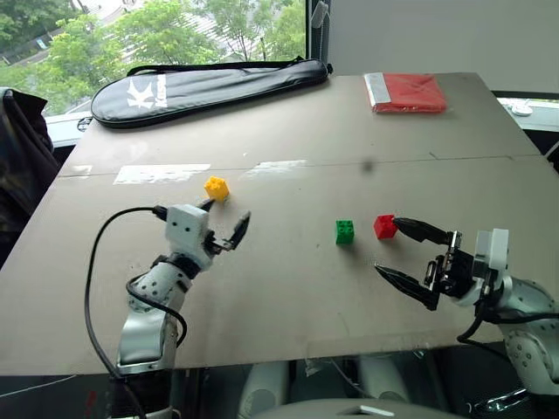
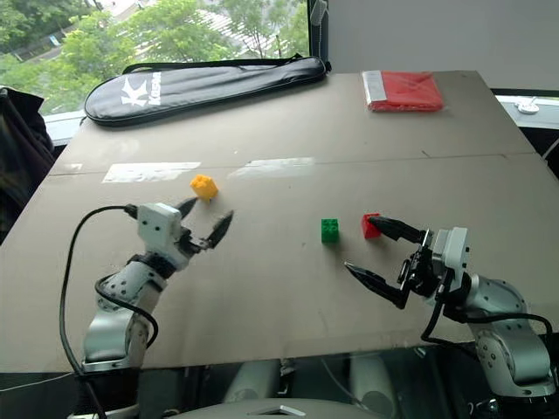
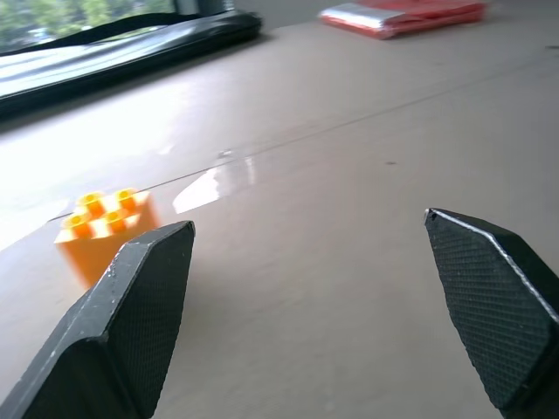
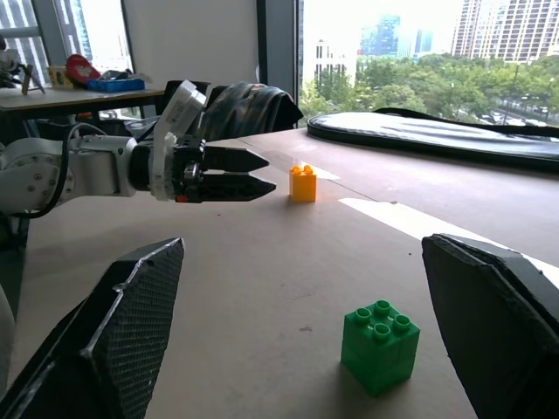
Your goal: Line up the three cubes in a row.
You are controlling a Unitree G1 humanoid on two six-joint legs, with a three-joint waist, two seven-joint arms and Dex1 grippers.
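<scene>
Cubes: 3 studded toy bricks sit on the table (image 1: 288,332), none held; the yellow cube (image 1: 216,188) lies off on the robot's left, the green cube (image 1: 345,231) and red cube (image 1: 384,226) sit near each other toward the right, with a small gap between them.

Row so far: green and red are roughly level with each other; yellow lies farther up the table and well apart from them.

Left gripper (image 1: 224,225): spread wide, holding nothing; it sits just short of the yellow cube, on the near side.

Right gripper (image 1: 403,255): spread wide, holding nothing; the tip of its upper finger (image 1: 417,230) lies right at the red cube's edge, and I cannot tell whether it touches.

Head views: they give the whole layout at once, including a long black racket bag (image 1: 210,87) at the far left edge and a flat red packet (image 1: 407,92) at the far right.

Left wrist view: the yellow cube (image 3: 103,229) shows close up, partly behind 1 finger (image 3: 122,323) rather than between the 2; the other finger (image 3: 493,314) stands far across bare table.

Right wrist view: the green cube (image 4: 379,346) sits ahead in the gap between the 2 fingers (image 4: 113,340); across the table the left gripper (image 4: 236,175) points at the yellow cube (image 4: 303,183), with a little gap between them.
</scene>
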